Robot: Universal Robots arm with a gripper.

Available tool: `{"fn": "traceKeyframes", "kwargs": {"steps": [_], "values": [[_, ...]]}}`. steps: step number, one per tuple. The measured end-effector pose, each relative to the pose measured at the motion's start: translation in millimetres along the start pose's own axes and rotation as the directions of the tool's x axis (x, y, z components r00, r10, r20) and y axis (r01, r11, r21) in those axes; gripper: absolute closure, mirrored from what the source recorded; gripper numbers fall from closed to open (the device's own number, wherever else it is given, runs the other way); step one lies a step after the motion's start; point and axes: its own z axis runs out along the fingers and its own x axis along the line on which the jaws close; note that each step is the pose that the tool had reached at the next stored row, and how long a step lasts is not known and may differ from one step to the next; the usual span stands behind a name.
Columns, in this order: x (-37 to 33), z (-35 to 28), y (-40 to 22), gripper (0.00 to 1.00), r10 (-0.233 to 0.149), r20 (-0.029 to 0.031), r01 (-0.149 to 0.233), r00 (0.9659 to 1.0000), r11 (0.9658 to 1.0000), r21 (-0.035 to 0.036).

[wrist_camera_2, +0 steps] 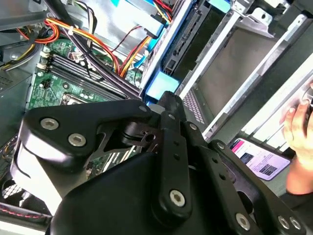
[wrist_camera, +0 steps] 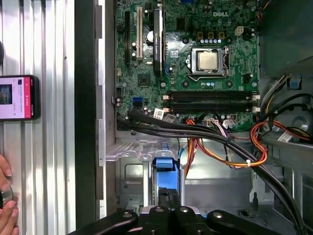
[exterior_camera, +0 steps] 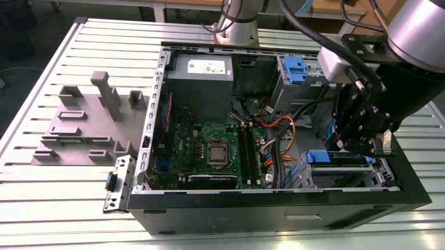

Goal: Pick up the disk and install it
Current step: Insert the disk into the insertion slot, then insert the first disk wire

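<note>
The disk (exterior_camera: 341, 159) lies in the drive bay at the case's near corner on the exterior view's right, with the blue carrier end (exterior_camera: 316, 156) facing the motherboard. My gripper (exterior_camera: 375, 148) hangs over that bay on the black arm. In the first wrist view the fingers are pressed together, and the gripper (wrist_camera: 168, 196) meets the blue carrier (wrist_camera: 165, 169). The second wrist view shows the gripper (wrist_camera_2: 166, 100) right at the blue carrier (wrist_camera_2: 157, 89). I cannot tell whether the fingers pinch it or only touch it.
The open PC case (exterior_camera: 149, 130) holds a green motherboard (exterior_camera: 208, 151), a grey power supply (exterior_camera: 201, 70), orange and black cables (wrist_camera: 230, 147) and several blue parts (exterior_camera: 295, 70). A grey fixture (exterior_camera: 90, 120) lies beside the case. A phone (wrist_camera: 19, 98) and a person's hand (wrist_camera: 6, 208) are on the slatted table.
</note>
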Motion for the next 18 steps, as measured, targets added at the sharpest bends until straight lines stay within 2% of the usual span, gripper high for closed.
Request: {"fn": "traceKeyframes", "kwargs": {"steps": [3, 6, 8, 12, 14, 18], "values": [[0.0, 4.7, 0.0, 0.89, 0.000, 0.0022, 0.000, 1.0000, 1.0000, -0.0001], [-0.1, 4.9, 0.0, 0.89, 0.000, 0.0037, 0.000, 1.0000, 1.0000, -0.0001], [0.0, 5.0, 0.0, 0.89, 0.000, 0.0105, 0.000, 0.9999, 1.0000, -0.0003], [0.0, 5.0, 0.0, 0.89, 0.000, 0.0113, 0.000, 0.9999, 1.0000, -0.0004], [0.0, 5.0, -0.1, 0.89, -0.001, 0.0376, 0.001, 0.9993, 1.0000, -0.0012], [0.0, 5.0, 0.0, 0.89, -0.001, 0.0385, 0.001, 0.9993, 1.0000, -0.0012]]}}
